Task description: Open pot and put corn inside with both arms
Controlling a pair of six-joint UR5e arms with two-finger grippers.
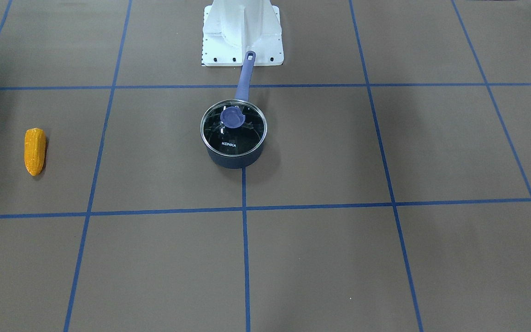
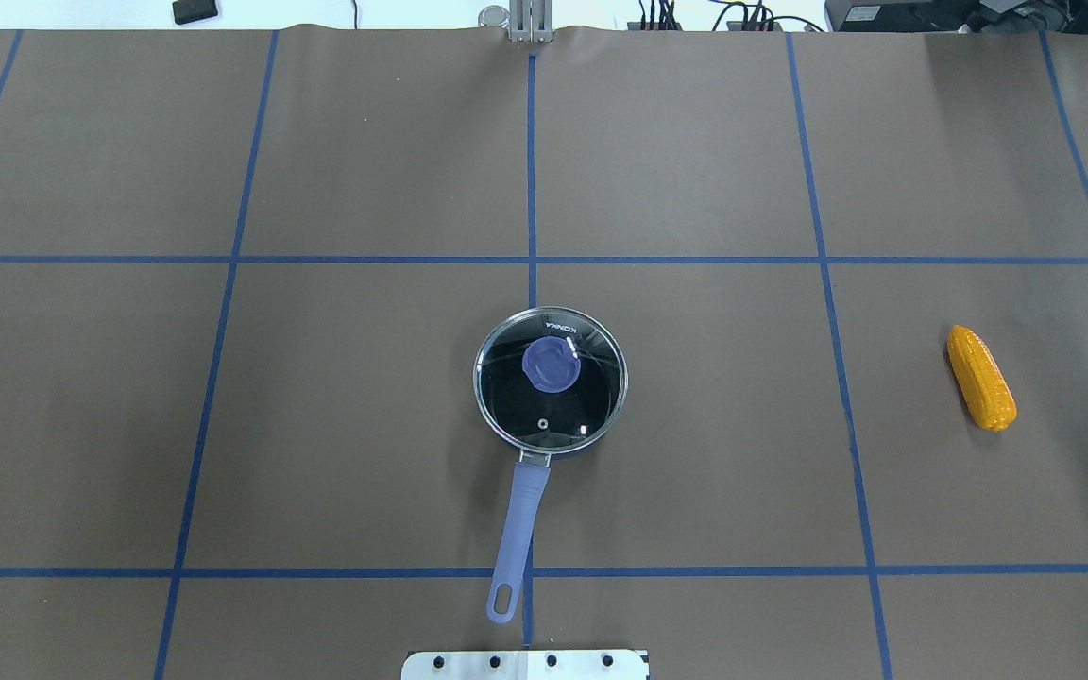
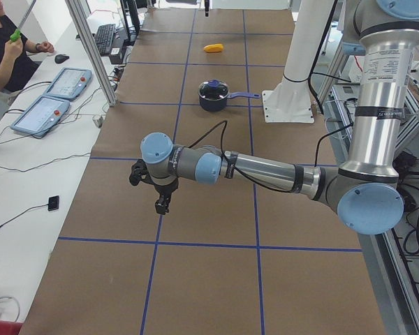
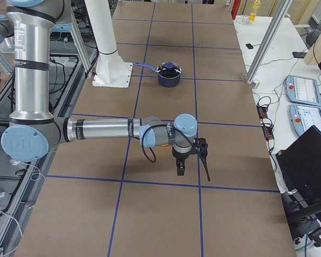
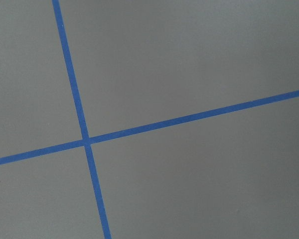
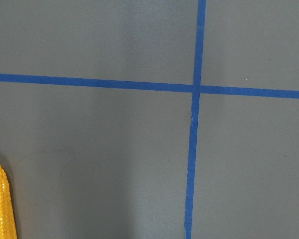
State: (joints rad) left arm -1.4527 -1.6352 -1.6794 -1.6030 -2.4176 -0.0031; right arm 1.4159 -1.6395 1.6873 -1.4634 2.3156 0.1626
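The pot (image 2: 551, 397) stands near the middle of the table (image 2: 317, 425), in front of the robot's white base (image 1: 242, 32). Its glass lid (image 2: 544, 420) sits on it, with the purple knob (image 2: 551, 365) on top and the "KONKA" lettering on the side away from the robot. The long handle (image 2: 520, 515) points back toward the base and ends just short of it. A blue tape line (image 2: 532, 170) runs up to the far side of the pot.

The corn (image 2: 980, 378) lies flat on the table on the robot's right, well apart from the pot. A tape line runs between the two. Its narrower end points away from the robot. The right wrist view catches only an edge of it in the lower left corner, beside a crossing of tape lines.

The left arm (image 3: 265, 171) reaches out low over the left end of the table. Its left hand (image 3: 160, 204) hangs above the bare table, touching nothing. It cannot be told whether it is spread or pressed together. The right arm (image 4: 101, 129) reaches out likewise over the right end. The right hand (image 4: 192, 167) hangs above the table, and its state cannot be told either. Both hands are well apart from the pot.
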